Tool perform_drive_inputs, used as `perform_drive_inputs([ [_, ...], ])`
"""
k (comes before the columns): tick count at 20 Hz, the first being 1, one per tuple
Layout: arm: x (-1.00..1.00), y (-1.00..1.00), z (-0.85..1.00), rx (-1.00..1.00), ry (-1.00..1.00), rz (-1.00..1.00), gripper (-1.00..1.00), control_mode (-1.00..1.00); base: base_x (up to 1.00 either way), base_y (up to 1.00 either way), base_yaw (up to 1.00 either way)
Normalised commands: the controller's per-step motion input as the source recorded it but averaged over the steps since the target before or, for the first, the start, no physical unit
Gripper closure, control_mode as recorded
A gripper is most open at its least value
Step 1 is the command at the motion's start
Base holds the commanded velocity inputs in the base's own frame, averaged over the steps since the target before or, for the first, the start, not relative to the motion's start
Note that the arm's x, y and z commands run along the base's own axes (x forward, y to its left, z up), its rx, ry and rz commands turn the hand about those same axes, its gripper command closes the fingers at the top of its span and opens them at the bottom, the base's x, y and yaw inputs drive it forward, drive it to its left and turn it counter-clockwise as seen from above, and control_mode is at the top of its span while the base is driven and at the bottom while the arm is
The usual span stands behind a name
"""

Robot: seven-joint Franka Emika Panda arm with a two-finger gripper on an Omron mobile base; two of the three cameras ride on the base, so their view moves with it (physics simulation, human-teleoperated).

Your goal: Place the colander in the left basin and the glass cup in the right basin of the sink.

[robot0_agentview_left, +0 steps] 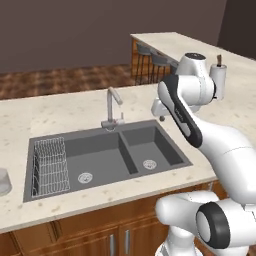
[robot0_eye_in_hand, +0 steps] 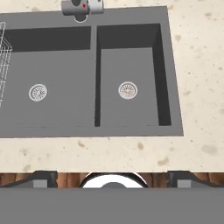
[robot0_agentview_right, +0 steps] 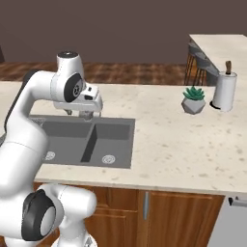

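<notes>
Your arm rises from the base, folds at the elbow and reaches forward, its wrist bent so the hand points straight down. The gripper (robot0_agentview_right: 86,115) hangs in the air toward ten o'clock in the right base view, at two o'clock (robot0_agentview_left: 158,111) in the left. Its jaws stand open.

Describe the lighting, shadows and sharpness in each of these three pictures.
Left base view: flat, even light, no glare; the sink has darker inner walls, and the wire rack looks slightly soft. Right base view: equally soft; the paper towel roll and plant throw only faint shadows on the counter. Hand view: sharpest, with deep shade along the right basin walls.
</notes>
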Motion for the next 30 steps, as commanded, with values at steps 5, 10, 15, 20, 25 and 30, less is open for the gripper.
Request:
perform_drive_inputs([
  [5,0.0,0.0,0.0,0.0,0.0,0.0,-1.0,1.0,-0.29,0.48,0.04],
  [10,0.0,0.0,0.0,0.0,0.0,0.0,-1.0,1.0,0.11,0.7,0.09],
  [15,0.0,0.0,0.0,0.0,0.0,0.0,-1.0,1.0,0.16,0.5,0.09],
  [20,0.0,0.0,0.0,0.0,0.0,0.0,-1.0,1.0,0.19,0.05,0.0],
  [25,0.0,0.0,0.0,0.0,0.0,0.0,-1.0,1.0,0.33,0.16,-0.03],
  [30,0.0,0.0,0.0,0.0,0.0,0.0,-1.0,1.0,0.39,0.38,-0.08],
])
